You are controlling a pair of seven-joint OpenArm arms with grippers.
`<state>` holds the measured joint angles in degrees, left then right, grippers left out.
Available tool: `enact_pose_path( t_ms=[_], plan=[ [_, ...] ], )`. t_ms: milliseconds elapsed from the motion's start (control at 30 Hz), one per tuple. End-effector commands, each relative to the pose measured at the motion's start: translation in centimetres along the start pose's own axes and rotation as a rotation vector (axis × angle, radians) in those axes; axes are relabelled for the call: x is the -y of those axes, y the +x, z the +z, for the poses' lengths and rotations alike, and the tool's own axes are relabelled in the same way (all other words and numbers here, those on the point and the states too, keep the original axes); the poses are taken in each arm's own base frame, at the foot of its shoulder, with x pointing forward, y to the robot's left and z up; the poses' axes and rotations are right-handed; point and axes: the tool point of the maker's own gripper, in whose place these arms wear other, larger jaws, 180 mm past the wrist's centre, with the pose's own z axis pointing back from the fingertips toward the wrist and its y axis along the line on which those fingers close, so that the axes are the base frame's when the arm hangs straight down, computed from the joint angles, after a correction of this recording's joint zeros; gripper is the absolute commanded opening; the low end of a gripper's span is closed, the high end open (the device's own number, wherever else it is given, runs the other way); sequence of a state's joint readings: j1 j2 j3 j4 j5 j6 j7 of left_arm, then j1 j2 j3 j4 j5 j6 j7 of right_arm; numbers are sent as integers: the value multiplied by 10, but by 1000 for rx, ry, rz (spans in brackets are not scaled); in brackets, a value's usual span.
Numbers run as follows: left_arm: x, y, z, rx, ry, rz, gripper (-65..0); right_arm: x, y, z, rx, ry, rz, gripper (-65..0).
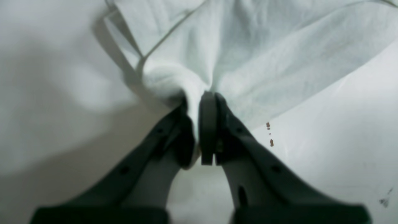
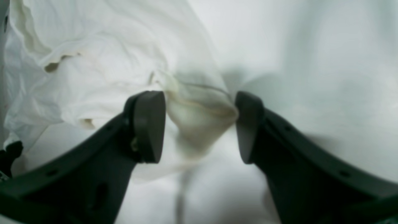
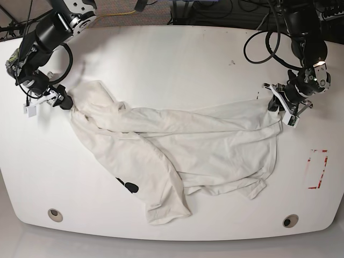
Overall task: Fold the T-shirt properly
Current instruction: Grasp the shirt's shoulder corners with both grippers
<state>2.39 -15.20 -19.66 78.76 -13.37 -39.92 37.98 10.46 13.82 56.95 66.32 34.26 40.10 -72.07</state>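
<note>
A white table (image 3: 177,54) fills the room's centre, seen from above. A cream T-shirt (image 3: 183,145) lies crumpled across its middle, stretched in a long band from the far left to the far right, with a loose flap hanging toward the front edge. A small patch of black print (image 3: 128,186) shows on that flap.

Two black robot arms reach in from the back corners. The left gripper (image 1: 199,124), at the right side of the overhead view, has its jaws pressed together on a bunched fold of the T-shirt; from its wrist camera the cloth fans upward out of the pinch. Small brown spots (image 1: 270,134) mark the table just beside it.

The right gripper (image 2: 199,124), at the left side of the overhead view, sits at the shirt's other end. Its jaws stand well apart. A rumpled corner of hem lies in the gap between them, brushing the right-hand pad; it does not look clamped.

A red outlined mark (image 3: 318,169) sits near the table's right edge, well apart from the T-shirt.
</note>
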Motion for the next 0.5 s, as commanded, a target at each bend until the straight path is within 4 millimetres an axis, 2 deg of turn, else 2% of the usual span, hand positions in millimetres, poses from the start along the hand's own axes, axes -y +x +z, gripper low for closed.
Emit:
enact_pose_path(
  t_ms=[0,100,200,333,400,467],
  plan=[
    [-6,2,5,-5,17,-18,-650,-3,-19,-5,-53,-2,-8,-308],
    [-6,1,5,-7,16,-16,-650,-6,-24,-4,-55,-7,2,-308],
    [-4,-7,7,-20,14,-14,-650,-18,-32,-13,-81,17,15,-308],
    [-2,2,11,2,19,-39,-650,-23,-35,-18,-102,26,34,-322],
    [0,2,13,3,20,-48,-650,-24,-38,-19,-110,27,36,-393],
    [2,6,16,14,23,-61,-650,-21,-44,-18,-123,22,35,-523]
  ],
)
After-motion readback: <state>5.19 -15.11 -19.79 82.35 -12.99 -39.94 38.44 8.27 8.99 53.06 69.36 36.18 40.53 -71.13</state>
